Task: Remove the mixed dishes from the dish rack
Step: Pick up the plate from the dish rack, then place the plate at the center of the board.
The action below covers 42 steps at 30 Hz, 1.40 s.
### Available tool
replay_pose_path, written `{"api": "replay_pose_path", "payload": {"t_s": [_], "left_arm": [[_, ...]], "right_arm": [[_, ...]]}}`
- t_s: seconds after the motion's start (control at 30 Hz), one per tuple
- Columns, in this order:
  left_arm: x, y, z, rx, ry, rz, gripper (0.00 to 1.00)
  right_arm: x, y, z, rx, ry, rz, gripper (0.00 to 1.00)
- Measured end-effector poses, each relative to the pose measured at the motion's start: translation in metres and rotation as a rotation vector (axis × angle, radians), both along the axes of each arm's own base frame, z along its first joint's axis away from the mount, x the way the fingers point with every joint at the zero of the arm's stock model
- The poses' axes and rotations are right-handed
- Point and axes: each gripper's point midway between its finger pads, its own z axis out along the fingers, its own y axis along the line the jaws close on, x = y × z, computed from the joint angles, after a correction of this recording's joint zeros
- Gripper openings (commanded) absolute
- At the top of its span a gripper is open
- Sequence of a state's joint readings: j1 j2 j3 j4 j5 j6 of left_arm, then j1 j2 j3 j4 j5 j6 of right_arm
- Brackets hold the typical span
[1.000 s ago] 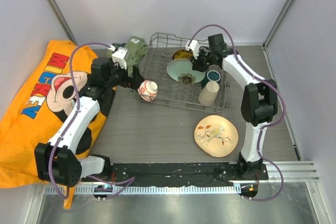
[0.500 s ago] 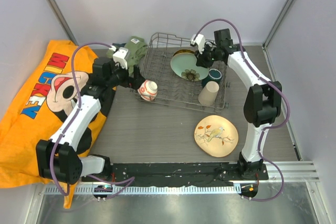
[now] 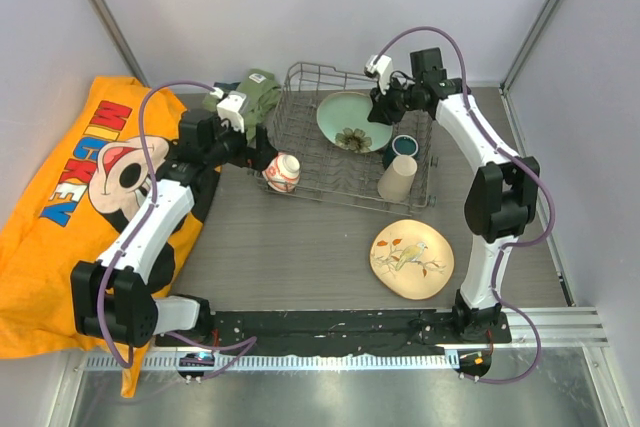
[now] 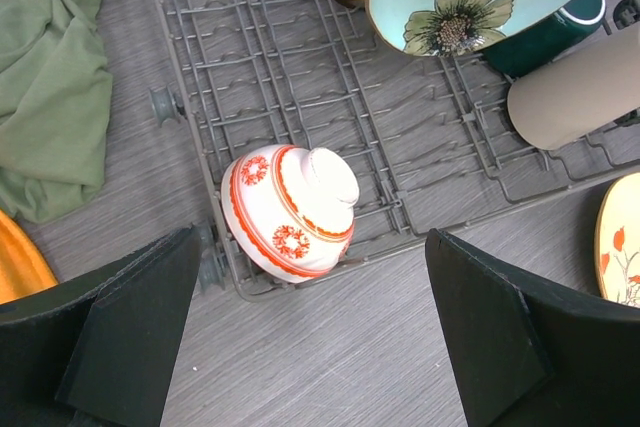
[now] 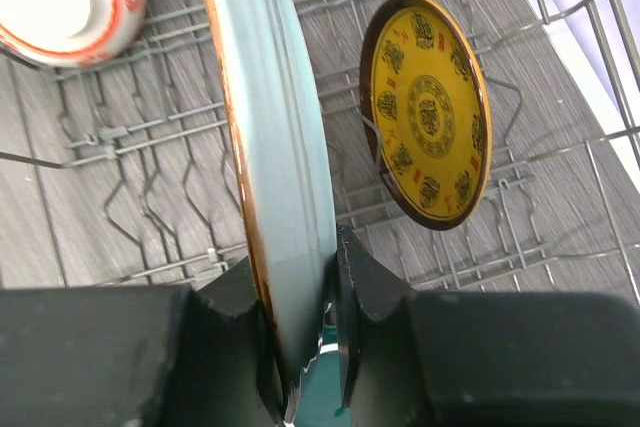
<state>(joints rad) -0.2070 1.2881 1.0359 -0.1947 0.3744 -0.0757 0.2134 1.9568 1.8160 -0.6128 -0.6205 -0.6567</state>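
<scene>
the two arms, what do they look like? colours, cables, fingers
Both are alike: the left arm and right arm have white link shells with black joints, and a purple cable loops along each. A small white camera block sits at each wrist. The fingers are matte black, broad and blocky, with no markings visible.

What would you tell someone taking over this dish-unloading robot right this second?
Right gripper: shut on the pale green flower-painted plate, held over the grey wire dish rack.
Left gripper: open, over the upturned small red-orange patterned bowl in the rack's near left corner.
Done: cream bird-painted plate lies on the table.
To do: green plate, bowl, small yellow patterned plate, dark teal mug, beige handleless cup.
</scene>
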Motion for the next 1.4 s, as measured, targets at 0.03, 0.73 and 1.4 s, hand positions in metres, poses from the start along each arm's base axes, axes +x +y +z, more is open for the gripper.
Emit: {"api": "replay_pose_path", "payload": {"t_s": [0.03,0.73,1.4], "left_arm": [[0.0,-0.001,0.0,-0.002,-0.001,-0.004,1.0],[0.007,-0.049,0.075,-0.07,-0.191,-0.353,1.0],[-0.066,-0.127,0.068,-0.19,-0.172,-0.788,0.83]], "right_arm": [[-0.001,0.001,0.001,0.008,0.004,0.002,0.13],[-0.088,0.027,0.098,0.188,-0.045,0.098,0.13],[-0.163,0.043,0.099,0.244,0.031,0.174,0.13]]}}
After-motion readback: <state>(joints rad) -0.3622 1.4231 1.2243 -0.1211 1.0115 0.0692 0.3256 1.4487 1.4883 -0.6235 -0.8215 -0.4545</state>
